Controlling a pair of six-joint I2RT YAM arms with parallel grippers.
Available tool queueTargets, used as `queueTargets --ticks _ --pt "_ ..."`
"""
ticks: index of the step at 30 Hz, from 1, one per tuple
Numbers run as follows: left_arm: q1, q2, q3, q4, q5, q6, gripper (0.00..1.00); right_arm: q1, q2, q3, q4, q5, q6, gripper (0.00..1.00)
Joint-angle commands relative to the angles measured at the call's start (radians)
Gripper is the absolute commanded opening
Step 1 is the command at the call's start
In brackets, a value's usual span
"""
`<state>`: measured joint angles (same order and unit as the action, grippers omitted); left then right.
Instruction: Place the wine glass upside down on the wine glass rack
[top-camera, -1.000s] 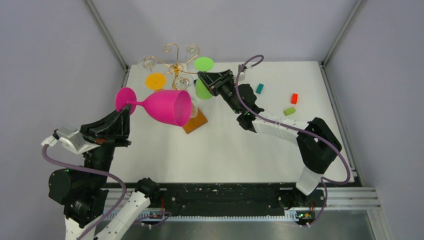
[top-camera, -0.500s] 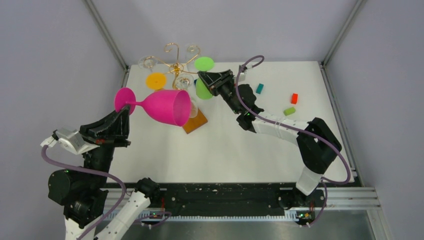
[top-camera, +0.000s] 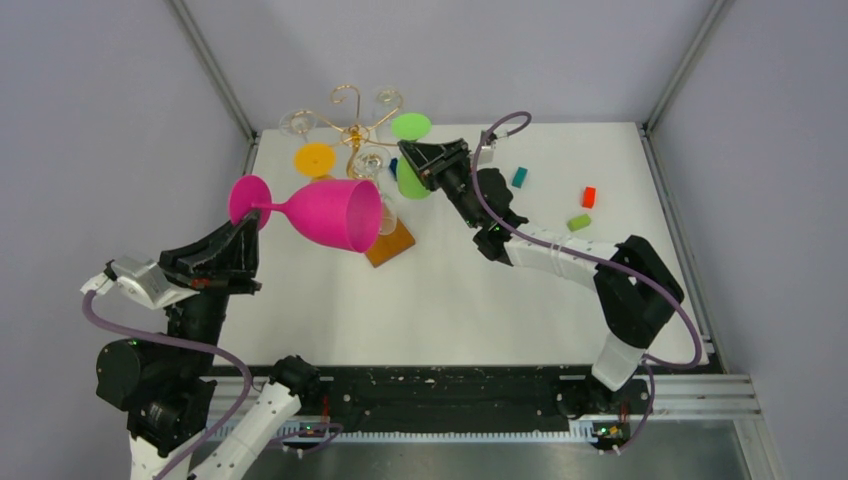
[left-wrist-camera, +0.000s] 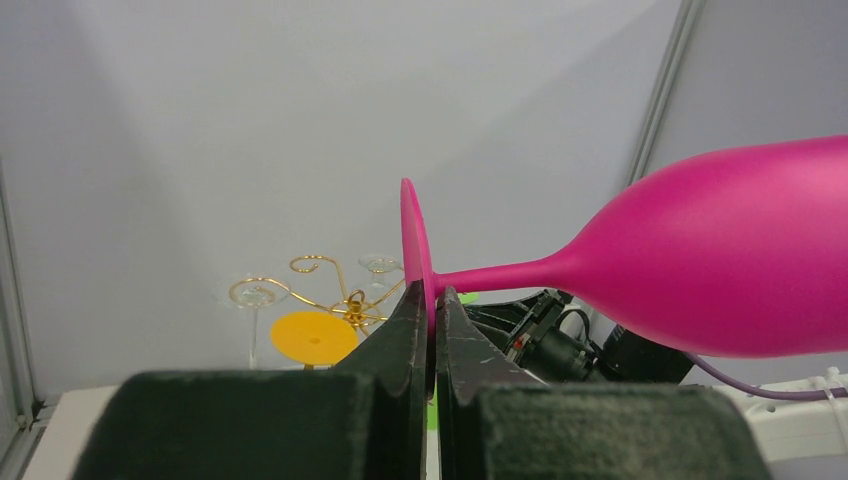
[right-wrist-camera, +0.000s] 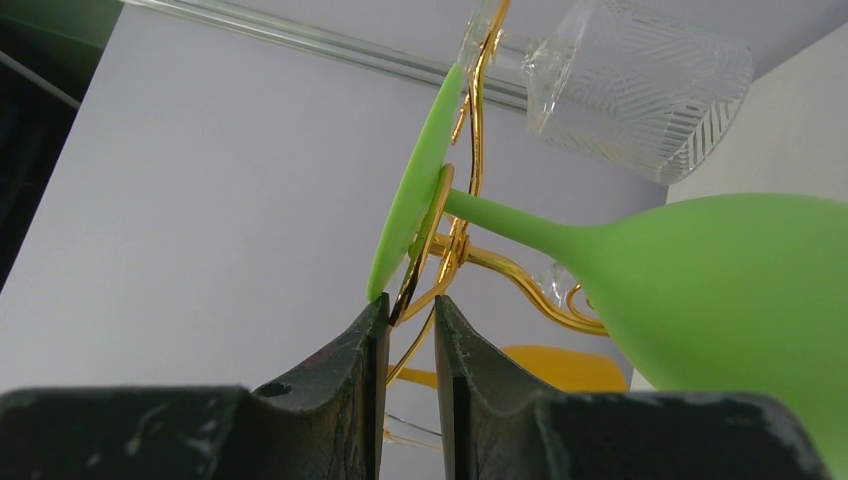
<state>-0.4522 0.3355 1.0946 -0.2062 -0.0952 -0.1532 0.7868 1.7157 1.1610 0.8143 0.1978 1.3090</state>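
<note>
Bench (top-camera: 450, 300) with a white top inside a grey-walled enclosure, seen from above, with two black-and-white robot arms mounted along its near edge. The left pincer (top-camera: 252, 226) is raised over the bench's left side. It is clamped fully shut on the rim of the round foot of a pink wine glass (top-camera: 335, 213). That glass is in the air on its side, stem roughly level and mouth pointing right, just in front of the wine glass rack (top-camera: 352, 128). The rack is gold wire with curled arms on an orange-brown wooden base and stands left of centre toward the back of the bench. A green wine glass (top-camera: 408, 182) hangs upside down from its right side. The right pincer (right-wrist-camera: 410, 312) is closed to a narrow slit, with the lower rim of that glass's foot outside it at one fingertip and a gold wire seen beyond the gap. An orange glass foot (top-camera: 314, 160) and clear glasses (top-camera: 298, 123) sit on other arms. A teal block (top-camera: 519, 177), red block (top-camera: 589, 196) and green block (top-camera: 578, 222) lie to the right.
</note>
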Motion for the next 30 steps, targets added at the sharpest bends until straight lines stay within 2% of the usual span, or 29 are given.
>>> queueTargets --ticks 1,14,30 --pt "0.003 -0.016 0.005 0.017 -0.011 0.015 0.0 -0.02 -0.037 0.0 -0.051 0.063 -0.028 0.22" --pt "0.003 -0.016 0.002 0.019 -0.011 0.01 0.0 -0.017 -0.032 0.021 -0.051 0.013 -0.061 0.24" --pt "0.002 -0.017 0.003 0.019 -0.009 0.008 0.0 -0.007 -0.057 0.033 -0.054 0.045 -0.129 0.28"
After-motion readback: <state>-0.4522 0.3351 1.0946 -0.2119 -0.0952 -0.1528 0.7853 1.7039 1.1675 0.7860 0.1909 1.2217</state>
